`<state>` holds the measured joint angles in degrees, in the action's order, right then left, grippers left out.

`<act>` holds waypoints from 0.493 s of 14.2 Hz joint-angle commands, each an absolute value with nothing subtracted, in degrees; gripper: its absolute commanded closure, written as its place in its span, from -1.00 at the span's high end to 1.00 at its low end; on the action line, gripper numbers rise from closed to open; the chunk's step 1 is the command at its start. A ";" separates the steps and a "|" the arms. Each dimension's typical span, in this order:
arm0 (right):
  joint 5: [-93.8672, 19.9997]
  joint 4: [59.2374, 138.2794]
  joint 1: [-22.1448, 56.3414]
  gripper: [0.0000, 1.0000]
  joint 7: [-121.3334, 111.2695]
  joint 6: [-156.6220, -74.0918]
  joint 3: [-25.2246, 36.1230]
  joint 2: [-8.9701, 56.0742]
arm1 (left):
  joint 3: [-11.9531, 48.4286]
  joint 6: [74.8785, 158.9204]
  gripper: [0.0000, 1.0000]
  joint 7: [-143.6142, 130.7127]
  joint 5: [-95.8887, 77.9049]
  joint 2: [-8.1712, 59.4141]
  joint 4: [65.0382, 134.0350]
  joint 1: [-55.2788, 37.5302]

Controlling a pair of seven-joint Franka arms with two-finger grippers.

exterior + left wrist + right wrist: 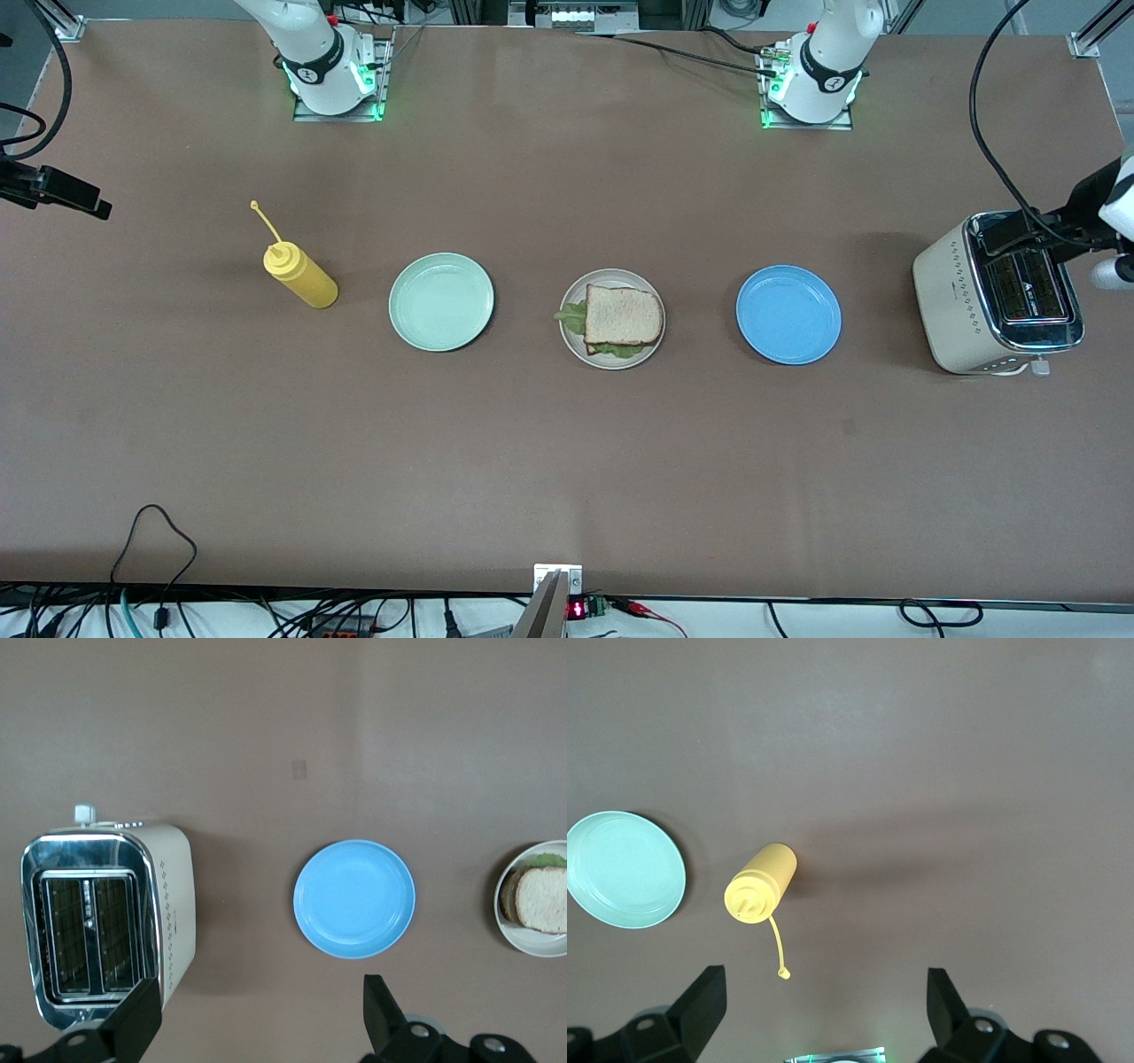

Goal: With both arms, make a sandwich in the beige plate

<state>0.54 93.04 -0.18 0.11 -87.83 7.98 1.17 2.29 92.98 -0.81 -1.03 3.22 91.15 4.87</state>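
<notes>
Front view: we see the sandwich [623,317] done, sitting in the beige plate [569,341] mid-table, lettuce [574,316] poking out at the slice's 9 and 6 o'clock. We judge the task finished, which is why both arms are pulled away from the plates.

Three plates sit in a row. The mint plate [441,301] lies toward the right arm's end and the blue plate [788,315] toward the left arm's end; both hold nothing. Only the beige one is loaded.

The mustard bottle [299,275] stands beside the mint plate, farther toward the right arm's end, cap strap flipped up, likely parked out of the work zone. The toaster [997,291] sits at the left arm's end, slots showing no bread.

The left gripper [257,1019] hangs high between toaster and blue plate, fingers spread wide, grasping nothing. In its wrist view the blue plate [354,897] is at 1 o'clock from the fingers and the toaster [106,926] at about 10. The right gripper [824,1010] hangs high over bare table by the bottle [760,883], fingers released too, nothing held. Only the right one looks parked, waiting; the left is moving.
</notes>
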 commanded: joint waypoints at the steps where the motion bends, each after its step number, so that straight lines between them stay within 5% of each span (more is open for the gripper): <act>1: 0.70 92.55 -0.79 1.00 -0.18 -87.28 7.56 1.23 | 3.34 93.70 1.00 -1.14 -1.14 -2.72 97.99 6.06; 7: 0.62 92.55 -0.79 1.00 -0.18 -87.28 7.56 1.23 | 4.13 92.73 1.00 -1.23 -1.23 -5.01 99.49 6.15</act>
<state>0.54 93.04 -0.19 0.11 -87.83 7.98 1.17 3.12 92.59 -0.89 -1.03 -2.49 97.27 5.16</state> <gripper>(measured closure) 0.000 0.000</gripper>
